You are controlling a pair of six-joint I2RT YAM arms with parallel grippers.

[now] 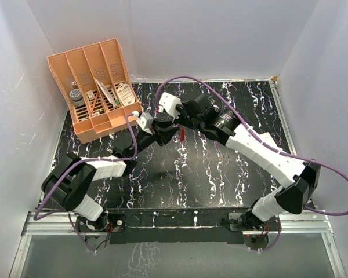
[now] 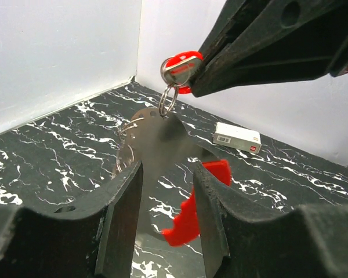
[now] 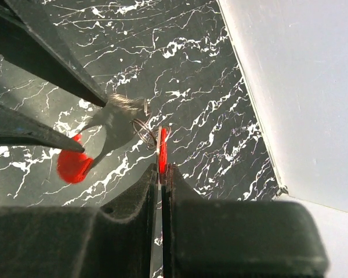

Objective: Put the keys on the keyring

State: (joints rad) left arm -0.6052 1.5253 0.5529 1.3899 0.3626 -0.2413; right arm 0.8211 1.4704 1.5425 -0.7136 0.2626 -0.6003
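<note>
Left gripper (image 2: 168,174) is open at a middling gap around the keyring (image 2: 162,142). The keyring's pale grey flat body stands upright between the two fingers (image 2: 123,217), and its red rim shows low centre in the left wrist frame, partly behind the fingers. Right gripper (image 2: 198,74) comes in from the upper right of that frame, jaws pinched fully together on the key (image 2: 182,62). The key has a red head with a pale face and sits at upper centre. A small metal split ring (image 2: 168,99) hangs off the key head and meets the top edge of the keyring. It looks threaded through a hole there, can't confirm. A thin wire loop (image 2: 126,142) sits at the keyring's left edge. All of this is held up off the table (image 2: 58,150), nothing touching it. In the right wrist view the key is edge-on, a thin red sliver at frame centre just above the closed fingertips, with the split ring just left of it. The keyring's grey body is left of centre, loose between the left gripper's two dark fingers coming from the upper left, and its red part is a blob at lower left. A small white box (image 2: 236,137) with a red mark lies flat on the table right of centre, near the far wall, well apart from both grippers. In the top view both arms meet at upper centre. An orange slotted organizer (image 1: 98,87) stands at upper left with small items in its slots.
</note>
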